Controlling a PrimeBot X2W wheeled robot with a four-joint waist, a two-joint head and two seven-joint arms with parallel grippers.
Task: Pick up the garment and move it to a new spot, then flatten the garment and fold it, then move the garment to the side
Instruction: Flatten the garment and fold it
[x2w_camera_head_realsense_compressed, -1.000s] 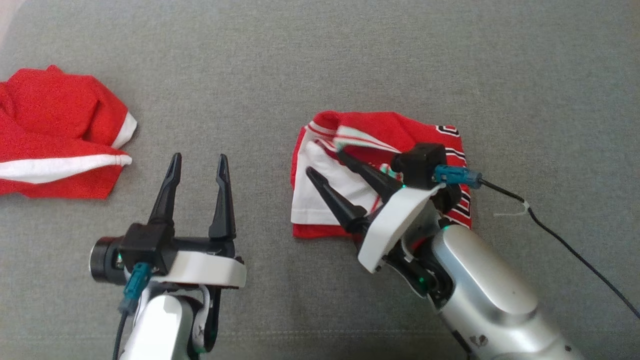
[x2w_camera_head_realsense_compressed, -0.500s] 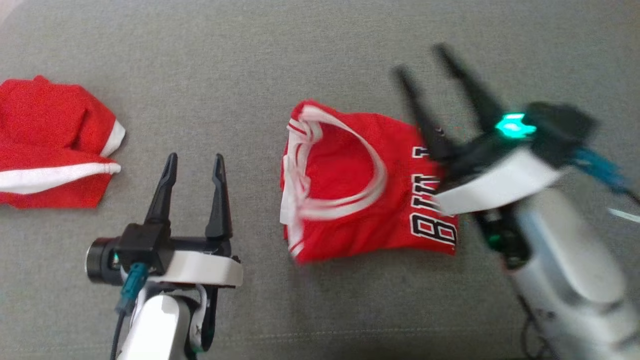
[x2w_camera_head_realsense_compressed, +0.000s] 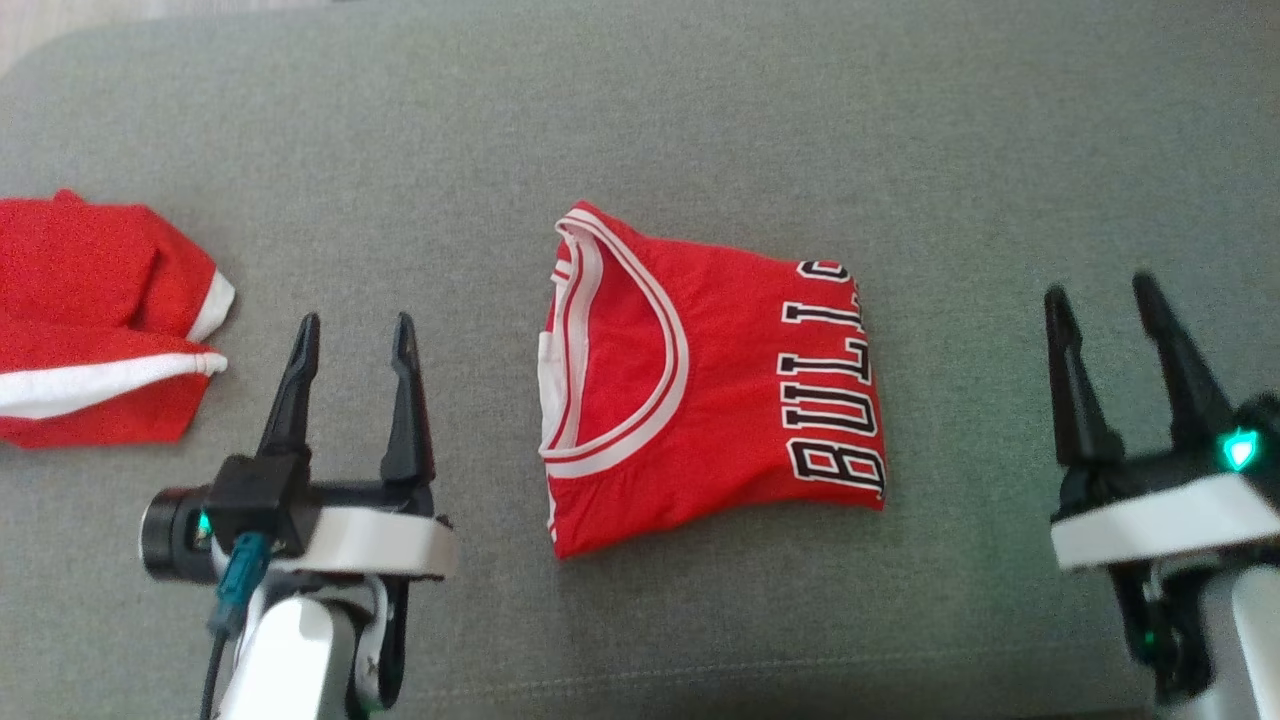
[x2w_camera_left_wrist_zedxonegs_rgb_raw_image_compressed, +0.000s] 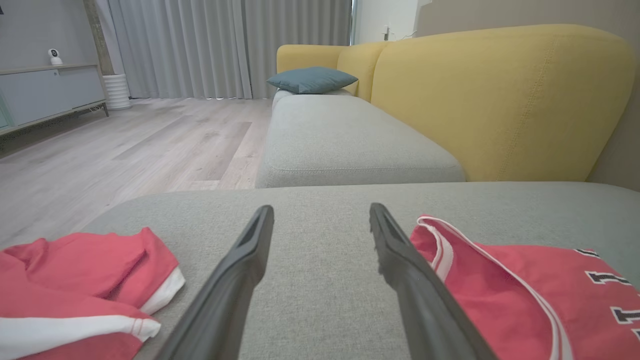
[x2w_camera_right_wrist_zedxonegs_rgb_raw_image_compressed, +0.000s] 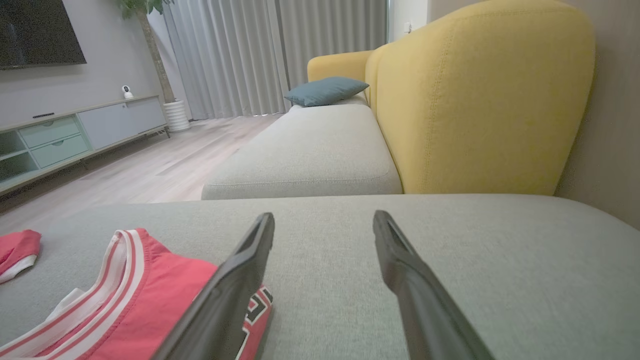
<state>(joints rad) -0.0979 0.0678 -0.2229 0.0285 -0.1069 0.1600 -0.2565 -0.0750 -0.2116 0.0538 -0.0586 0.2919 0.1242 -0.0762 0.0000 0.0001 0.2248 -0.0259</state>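
A grey sofa seat (x2w_camera_head_realsense_compressed: 700, 120) runs across the head view. At the lower left of that frame the left gripper (x2w_camera_head_realsense_compressed: 355, 320) sits over bare fabric, its two fingers spread apart with nothing between them. At the lower right the right gripper (x2w_camera_head_realsense_compressed: 1099, 287) is spread and empty too.

Between them, in the middle of the frame, lies the jersey (x2w_camera_head_realsense_compressed: 700, 390). It is red, folded into a rough rectangle and flat on the seat. Its white-striped neckline is toward the left, and black-and-white letters run along its right edge. Both grippers are clear of it, the right one well apart.

At the left edge a second red garment (x2w_camera_head_realsense_compressed: 90, 310) with white trim lies crumpled, partly cut off by the frame.

In the left wrist view the jersey is at the lower right, just beside the right-hand finger. In the right wrist view it is at the lower left, partly behind the left-hand finger.

Farther back in both wrist views, another grey seat (x2w_camera_left_wrist_zedxonegs_rgb_raw_image_compressed: 350, 140) carries a blue pillow (x2w_camera_left_wrist_zedxonegs_rgb_raw_image_compressed: 312, 80) beside a yellow backrest (x2w_camera_left_wrist_zedxonegs_rgb_raw_image_compressed: 500, 100). Beyond these are a wood floor (x2w_camera_left_wrist_zedxonegs_rgb_raw_image_compressed: 125, 150), grey curtains (x2w_camera_left_wrist_zedxonegs_rgb_raw_image_compressed: 225, 45) and a low cabinet (x2w_camera_left_wrist_zedxonegs_rgb_raw_image_compressed: 45, 95).
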